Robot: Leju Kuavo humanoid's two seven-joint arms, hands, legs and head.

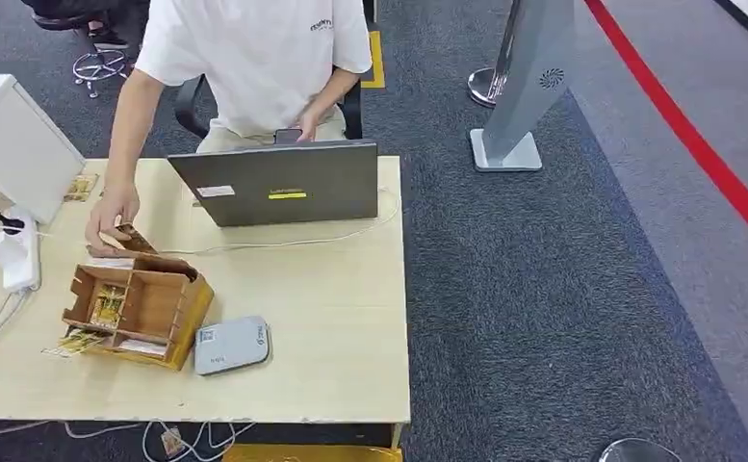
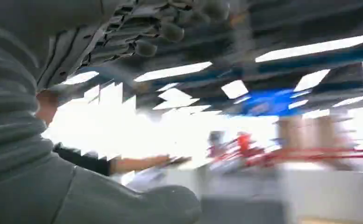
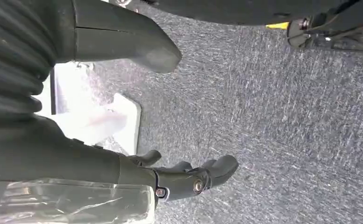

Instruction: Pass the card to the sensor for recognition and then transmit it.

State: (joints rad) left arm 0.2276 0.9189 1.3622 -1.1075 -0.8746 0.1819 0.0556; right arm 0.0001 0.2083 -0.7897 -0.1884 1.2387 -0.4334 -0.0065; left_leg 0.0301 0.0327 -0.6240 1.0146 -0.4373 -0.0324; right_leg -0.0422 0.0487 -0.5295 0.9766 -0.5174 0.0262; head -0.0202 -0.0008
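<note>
Much bare table (image 1: 331,327) right of sensor (image 1: 231,345)

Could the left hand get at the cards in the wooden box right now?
Probably not yet: the person's hand is at the wooden box, and the left hand is raised, facing the ceiling.

The table (image 1: 331,318) is pale wood-grain; on it, a brown box (image 1: 143,303) with yellow-patterned cards (image 1: 107,306), a silver-grey sensor (image 1: 231,345) and a grey laptop (image 1: 278,183) with a yellow label. The person's shirt (image 1: 259,53) is white. The carpet (image 1: 543,289) is speckled dark grey with a red barrier belt above it.
</note>
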